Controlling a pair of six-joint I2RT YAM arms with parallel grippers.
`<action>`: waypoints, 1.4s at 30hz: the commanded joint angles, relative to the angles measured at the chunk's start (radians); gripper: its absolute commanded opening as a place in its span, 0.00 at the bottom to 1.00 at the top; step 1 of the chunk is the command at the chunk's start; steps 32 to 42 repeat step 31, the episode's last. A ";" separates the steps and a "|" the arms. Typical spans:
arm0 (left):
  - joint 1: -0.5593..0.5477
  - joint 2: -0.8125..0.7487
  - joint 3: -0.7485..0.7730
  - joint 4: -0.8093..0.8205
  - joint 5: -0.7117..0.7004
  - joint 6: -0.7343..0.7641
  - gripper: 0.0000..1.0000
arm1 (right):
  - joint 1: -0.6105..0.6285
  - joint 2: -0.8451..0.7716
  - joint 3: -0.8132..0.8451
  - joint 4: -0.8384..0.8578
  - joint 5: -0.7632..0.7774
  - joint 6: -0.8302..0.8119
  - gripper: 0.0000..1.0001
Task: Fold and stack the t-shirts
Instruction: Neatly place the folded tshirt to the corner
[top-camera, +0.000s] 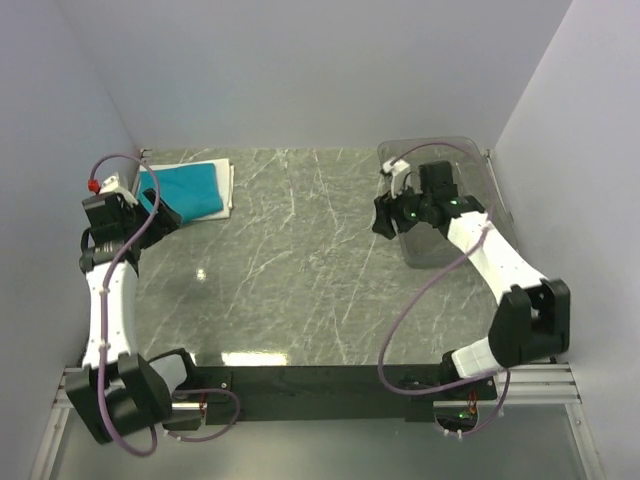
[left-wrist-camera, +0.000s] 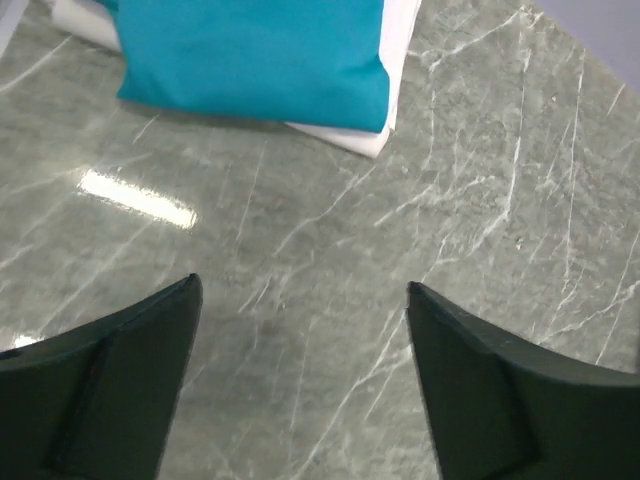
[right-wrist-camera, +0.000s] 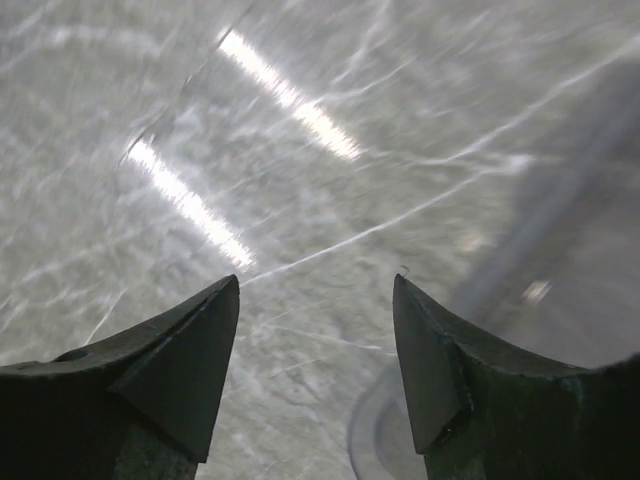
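Far-left corner of the desk (top-camera: 300, 270): a stack of two folded shirts. On top, teal t-shirt (top-camera: 185, 190) (left-wrist-camera: 255, 50), folded to a smooth rectangle, plain, with one plump rounded fold along its near edge in the left wrist view. Beneath it, white t-shirt (top-camera: 228, 185) (left-wrist-camera: 398, 50), also folded. Shows only as a narrow band past the teal one's right side and far edge and as a corner poking out toward the middle of the desk. Edges of the two roughly in line, the white one a little wider.

Left tool (top-camera: 170, 217) (left-wrist-camera: 300, 295): open, jaws spread wide, nothing between them. Hovers over bare marbled desk just beside the stack's near edge, apart from the cloth.

Right tool (top-camera: 384, 215) (right-wrist-camera: 315, 290): open as well, nothing held. Hangs at the near-left edge of the clear plastic bin (top-camera: 470, 150) at the far right of the desk. Blurred in the right wrist view; only glare streaks and a clear surface below the fingers.

Between stack and bin: a broad stretch of bare green-veined desk. Walls close behind the stack and along its left side; wall also tight against the bin's right side.
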 joint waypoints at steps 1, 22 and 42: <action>0.000 -0.128 -0.029 -0.006 -0.039 0.018 0.98 | -0.029 -0.119 -0.020 0.101 0.147 0.078 0.71; -0.032 -0.248 -0.026 -0.106 -0.001 -0.027 0.99 | -0.112 -0.355 -0.092 0.109 0.364 0.268 0.90; -0.032 -0.245 -0.020 -0.110 0.004 -0.030 0.99 | -0.116 -0.372 -0.135 0.139 0.374 0.254 0.91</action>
